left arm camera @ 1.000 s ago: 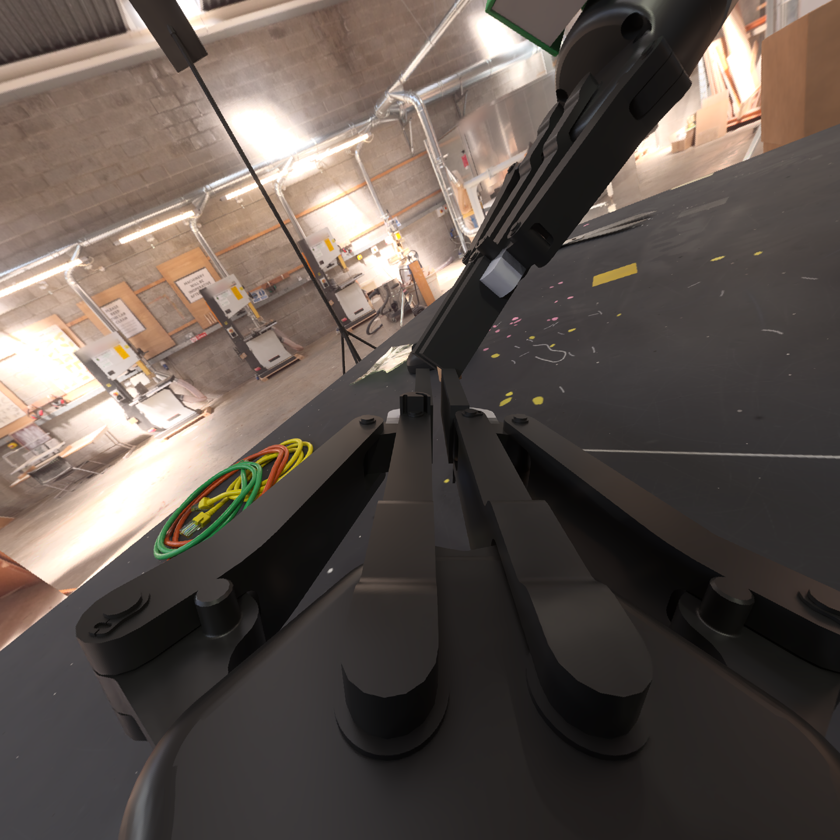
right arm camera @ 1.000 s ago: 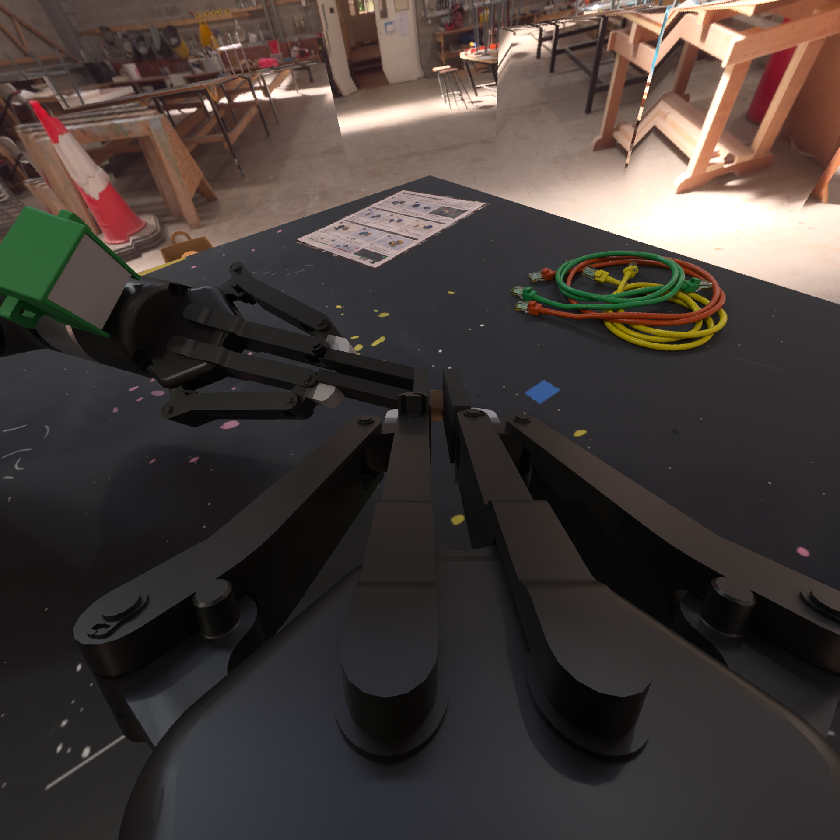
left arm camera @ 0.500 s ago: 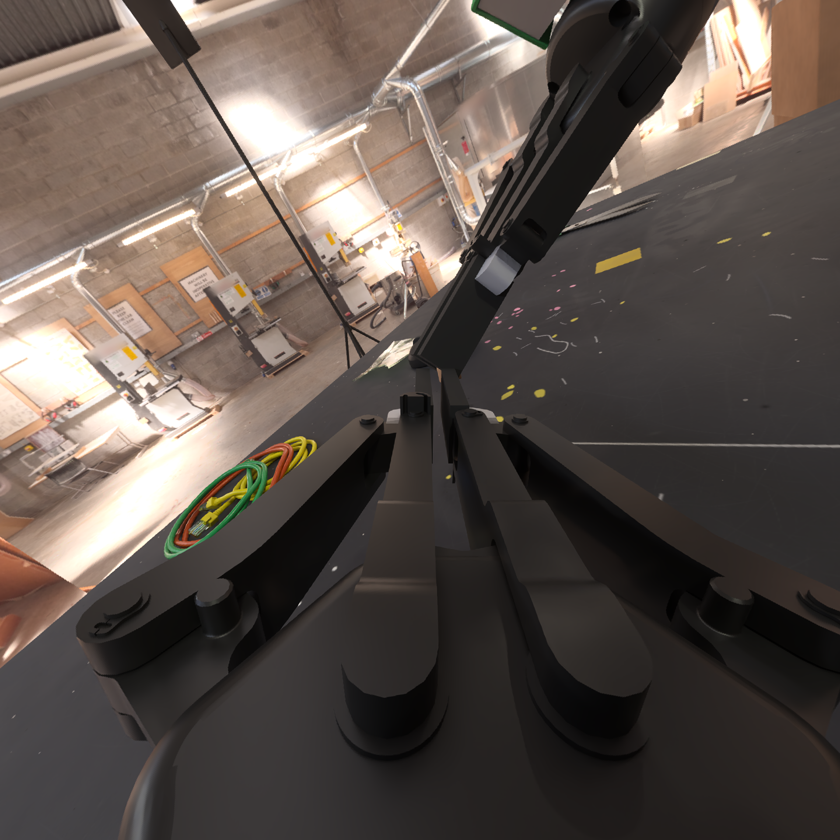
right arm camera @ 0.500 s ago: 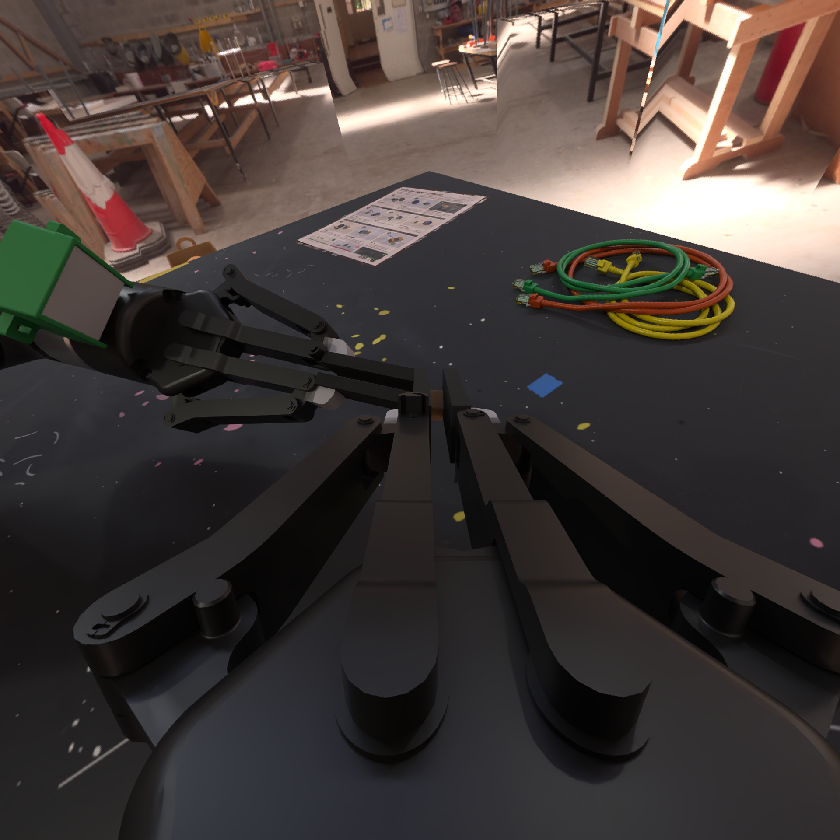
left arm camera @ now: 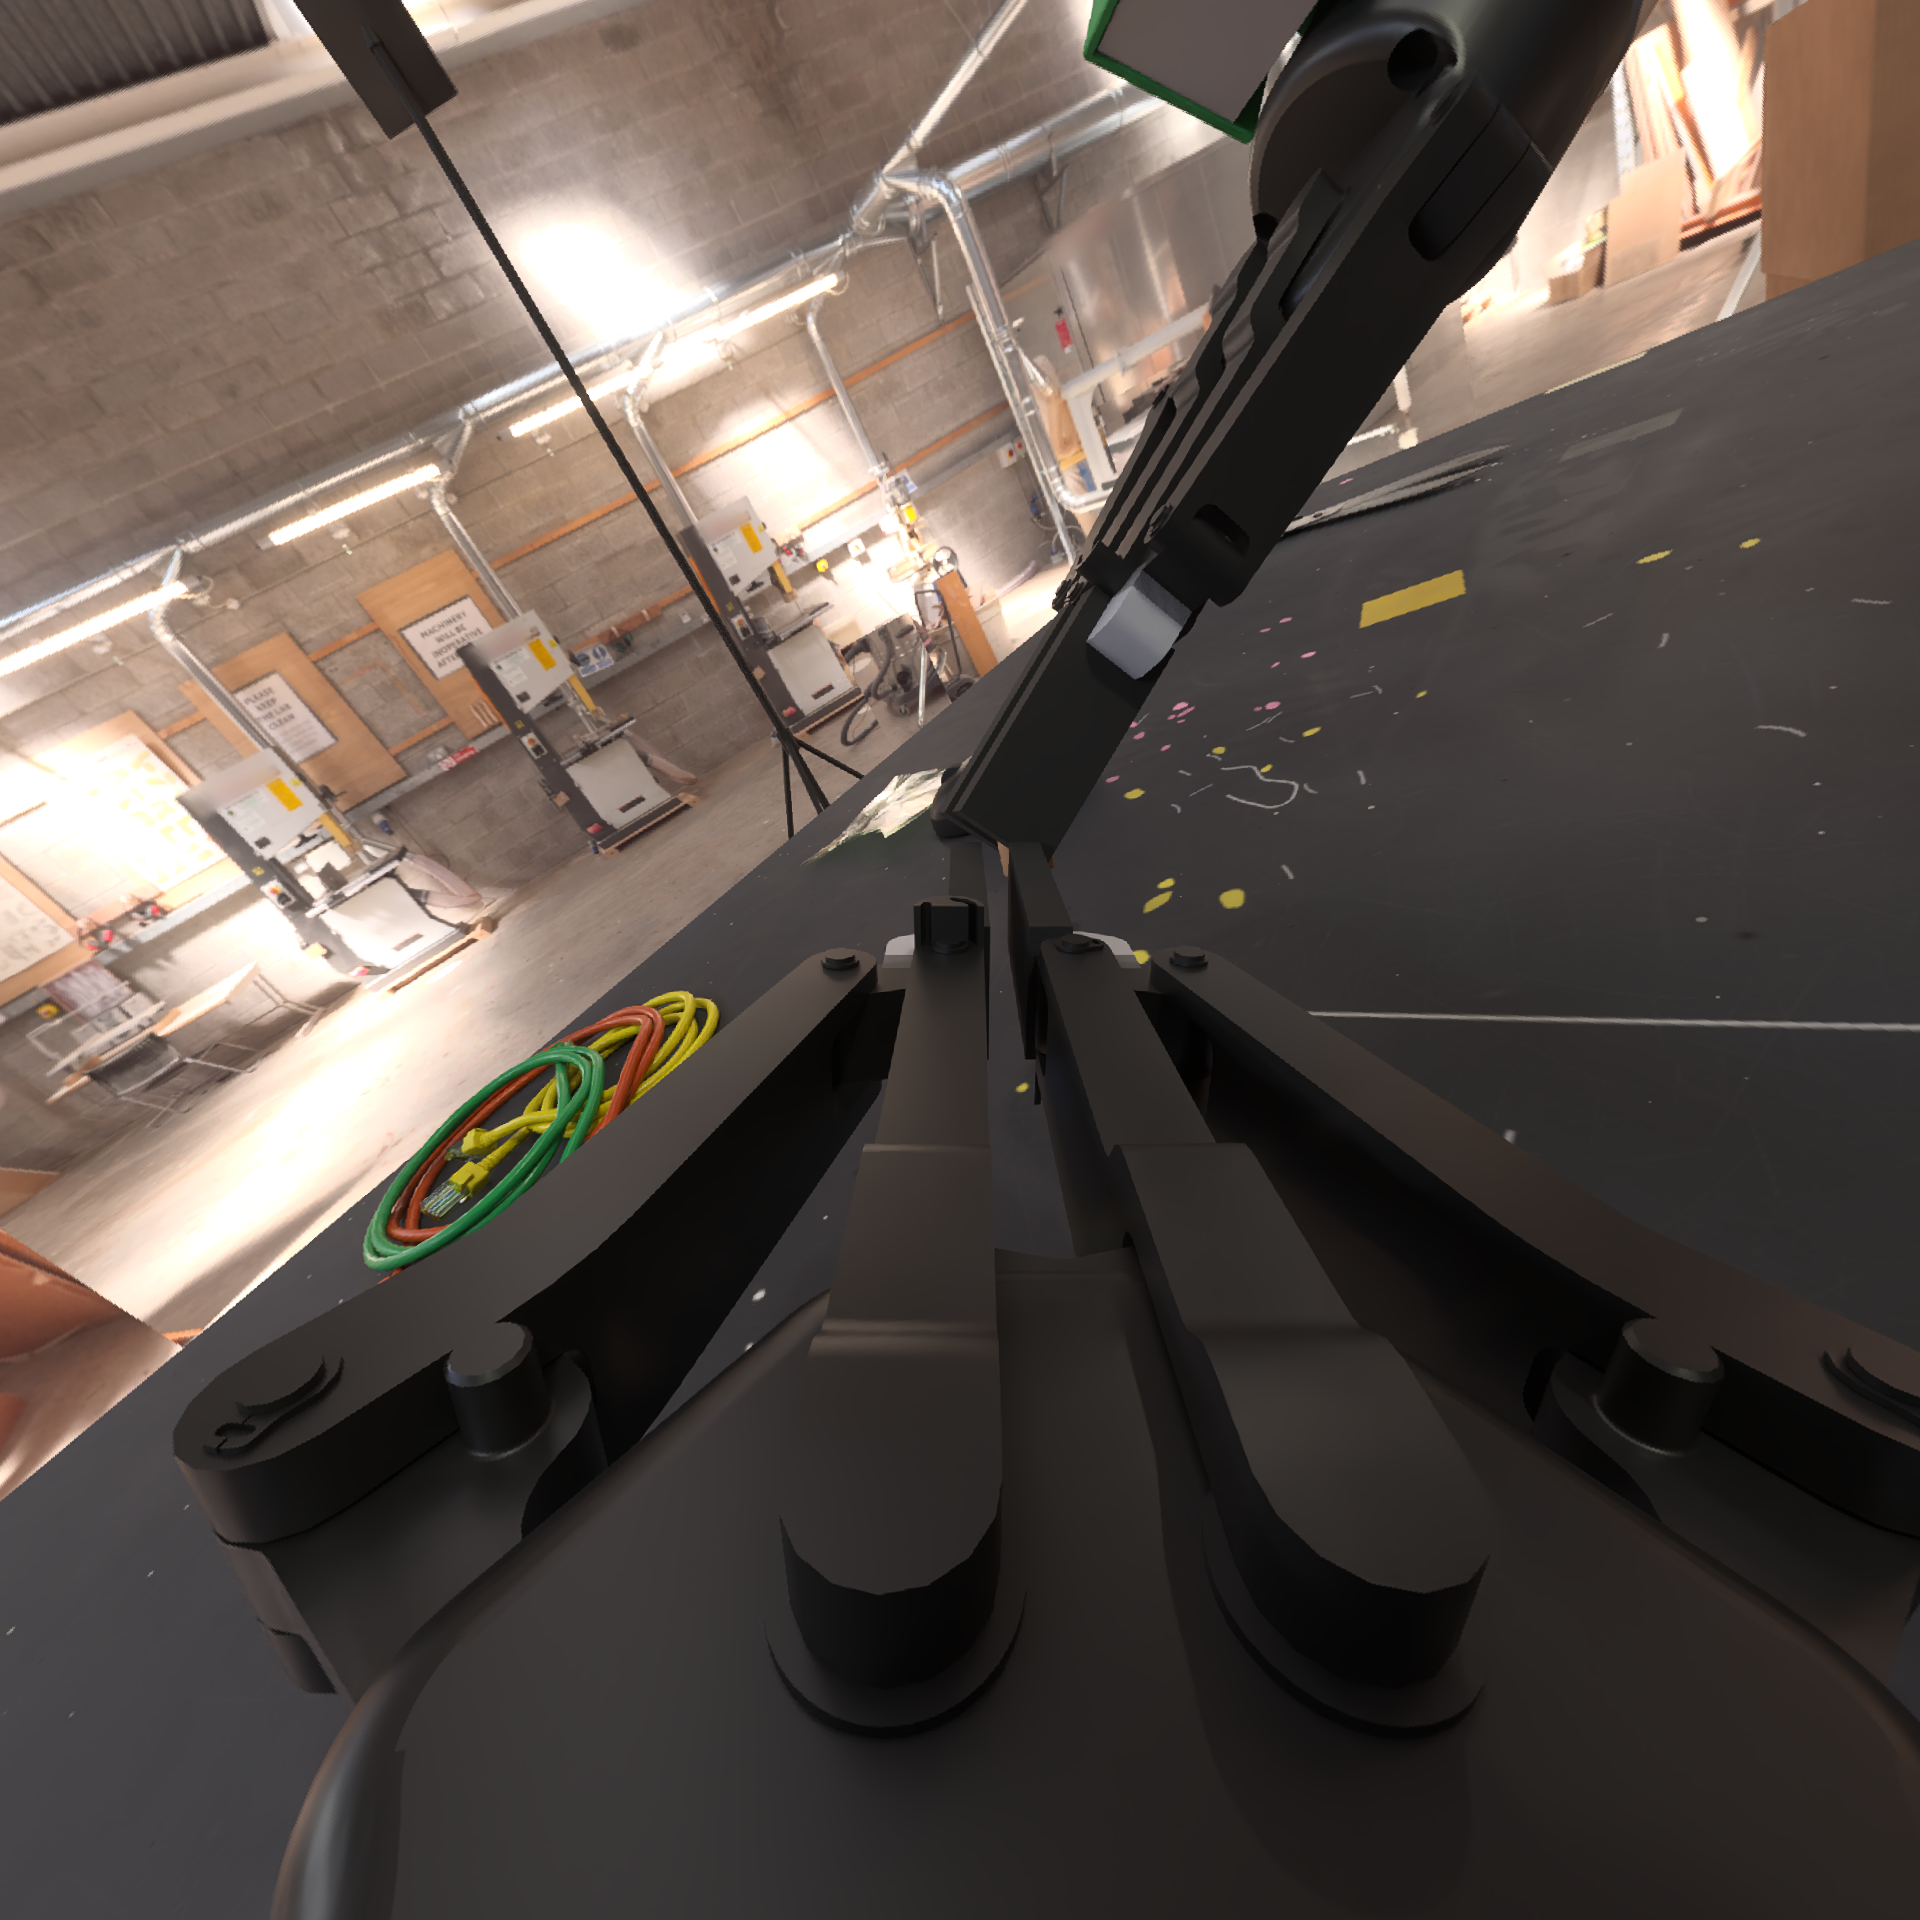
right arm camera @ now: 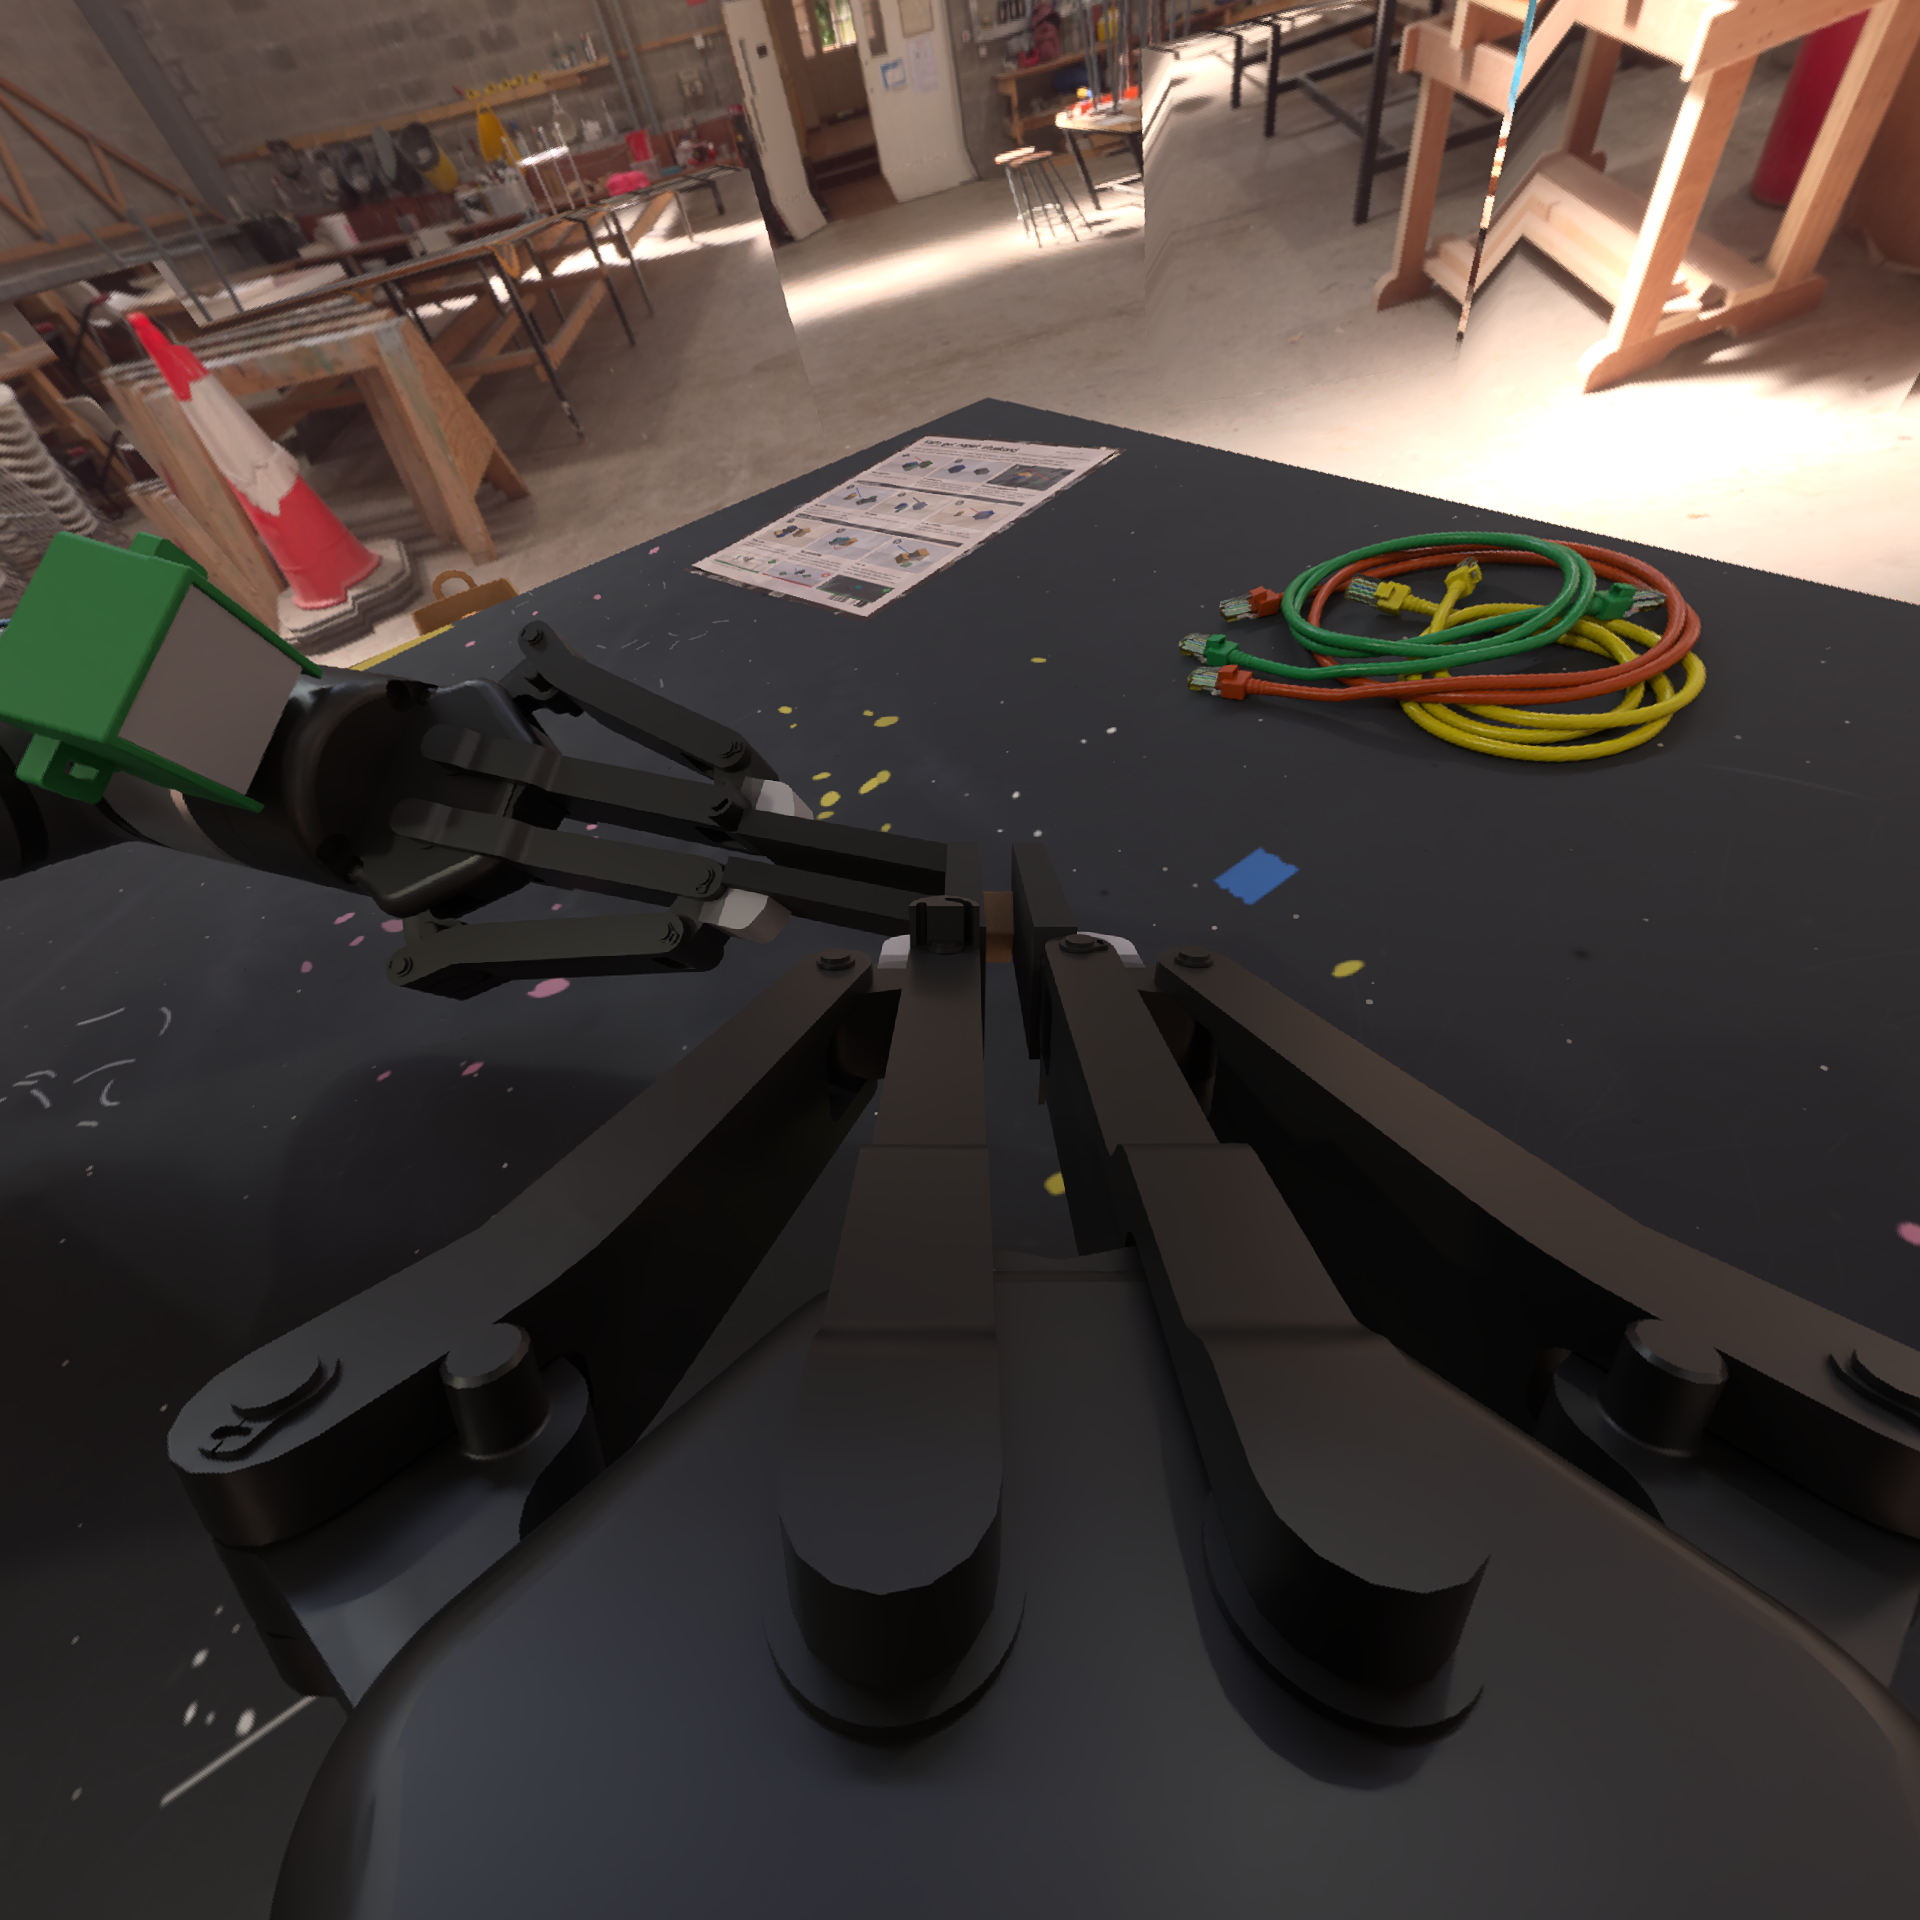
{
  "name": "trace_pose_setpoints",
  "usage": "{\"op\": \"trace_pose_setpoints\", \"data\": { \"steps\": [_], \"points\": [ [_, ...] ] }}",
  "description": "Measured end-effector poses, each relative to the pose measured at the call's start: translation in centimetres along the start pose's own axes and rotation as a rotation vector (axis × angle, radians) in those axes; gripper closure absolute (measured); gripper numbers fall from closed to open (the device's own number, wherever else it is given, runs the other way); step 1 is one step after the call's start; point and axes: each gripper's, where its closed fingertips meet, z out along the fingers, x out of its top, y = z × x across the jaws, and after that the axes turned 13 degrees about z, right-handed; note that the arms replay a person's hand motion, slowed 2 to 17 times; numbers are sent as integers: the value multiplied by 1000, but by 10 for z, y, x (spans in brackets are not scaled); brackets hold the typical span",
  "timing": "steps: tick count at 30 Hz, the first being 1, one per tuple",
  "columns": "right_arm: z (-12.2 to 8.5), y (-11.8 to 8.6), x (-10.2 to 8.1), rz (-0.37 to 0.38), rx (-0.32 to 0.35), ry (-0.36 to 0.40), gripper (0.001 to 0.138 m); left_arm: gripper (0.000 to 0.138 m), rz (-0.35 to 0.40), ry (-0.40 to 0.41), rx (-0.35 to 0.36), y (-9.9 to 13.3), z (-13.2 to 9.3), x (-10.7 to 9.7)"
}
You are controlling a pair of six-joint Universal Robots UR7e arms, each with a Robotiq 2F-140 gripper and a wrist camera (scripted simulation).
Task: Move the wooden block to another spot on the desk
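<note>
Black, matte and speckled with yellow, pink and white paint flecks, the desk point(right arm camera: 1558, 1039) is seen in both wrist views. In the right wrist view a sliver of brown wood, the wooden block point(right arm camera: 998, 914), is seen pinched between the nearly closed fingertips of the right gripper point(right arm camera: 995, 883), at the centre of the frame and raised above the desk surface. The left gripper point(right arm camera: 940, 878) is seen reaching in from nine o'clock, its slim black fingers drawn together and meeting the same block; a boxy green camera housing point(right arm camera: 125, 665) is carried at its wrist.

In the left wrist view the block is barely made out as a thin tan edge between the left gripper's point(left arm camera: 995, 868) fingertips, and the view beyond is blocked at one o'clock by the right gripper's point(left arm camera: 992, 831) long black finger links.

A coil of green, orange and yellow network cables point(right arm camera: 1486, 644) is laid flat at two o'clock in the right wrist view, well apart from the grippers. A printed paper sheet point(right arm camera: 904, 525) lies at twelve o'clock near the desk's far edge. A small blue tape square point(right arm camera: 1255, 875) lies just beside the fingertips at three o'clock. A yellow tape strip point(left arm camera: 1411, 600) is seen at two o'clock in the left wrist view.
</note>
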Motion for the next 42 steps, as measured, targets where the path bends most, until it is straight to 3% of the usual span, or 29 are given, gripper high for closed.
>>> {"op": "trace_pose_setpoints", "data": {
  "steps": [17,42],
  "points": [
    [1,-1,2,17,5,12,130,132,-9,4,9,-2,-1,0],
    [0,-3,4,-47,-29,25,130,131,-72,32,-5,-3,-1,2]
  ]
}}
